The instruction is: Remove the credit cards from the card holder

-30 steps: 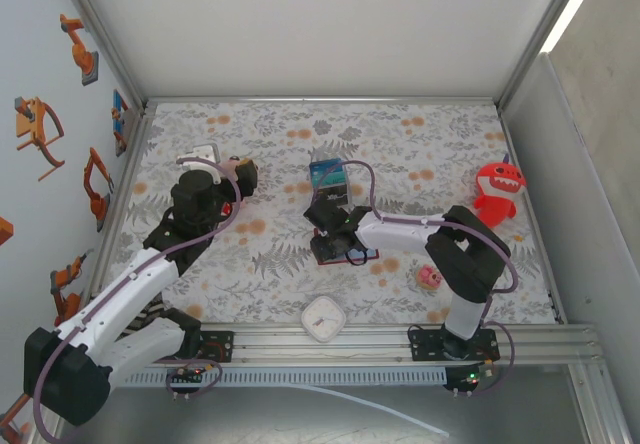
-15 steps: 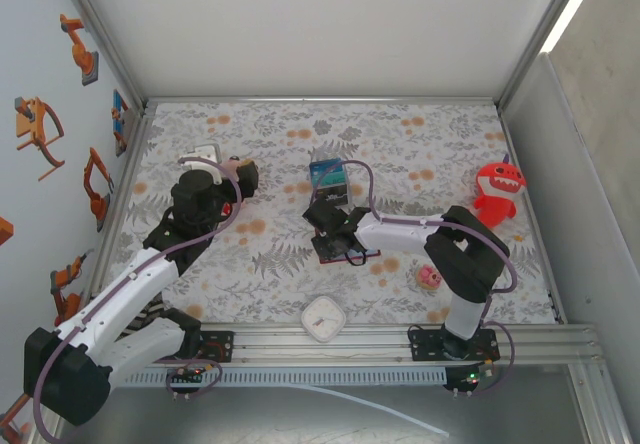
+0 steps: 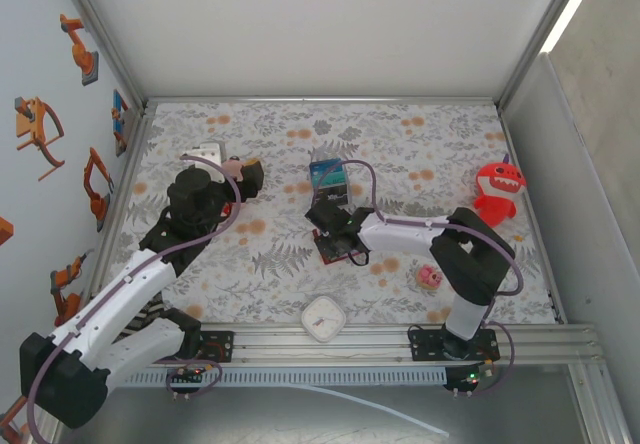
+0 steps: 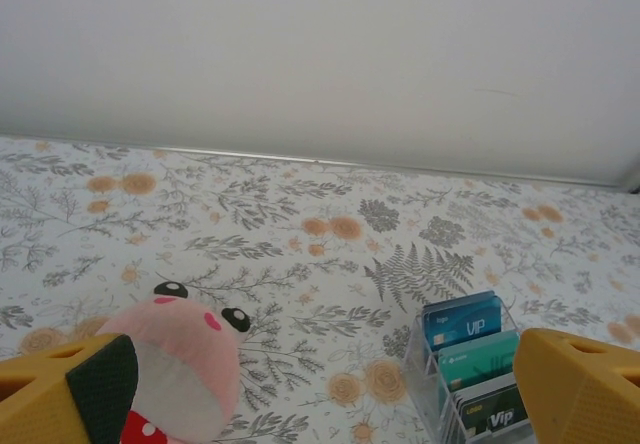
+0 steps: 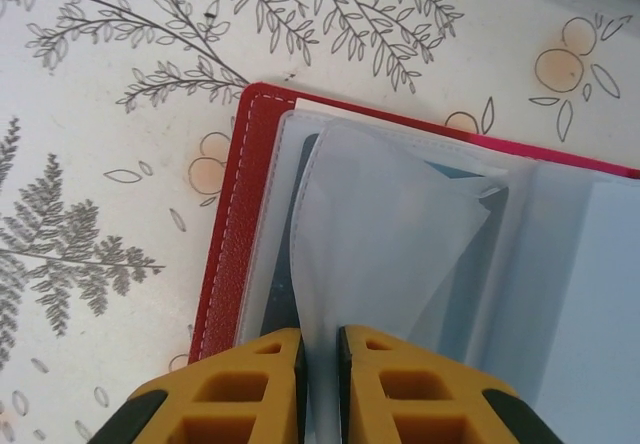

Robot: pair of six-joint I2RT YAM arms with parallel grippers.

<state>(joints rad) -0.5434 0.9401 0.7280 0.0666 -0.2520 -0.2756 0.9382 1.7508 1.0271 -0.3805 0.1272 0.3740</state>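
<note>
Right hand pinching a pocket of the open card holder

The small dark-red folding card holder (image 3: 342, 250) (image 5: 222, 264) lies open and flat near the middle of the floral-patterned table (image 3: 420, 144). The right hand (image 3: 335, 226) (image 5: 320, 349) is right over it, its yellow fingers (image 5: 255, 384) drawn almost together on a cloudy, translucent plastic pocket sleeve (image 5: 390, 229) that stands up, creased, from the holder's inside. Just beyond the card holder stands a clear plastic box (image 3: 328, 178) (image 4: 470, 364) of teal and blue cards. Well to the card holder's left, the left hand (image 3: 245, 176) (image 4: 320, 384) is spread wide and grips nothing, with a pink round plush toy (image 3: 232, 169) (image 4: 170, 364) on the table beyond and below its fingers.
</note>
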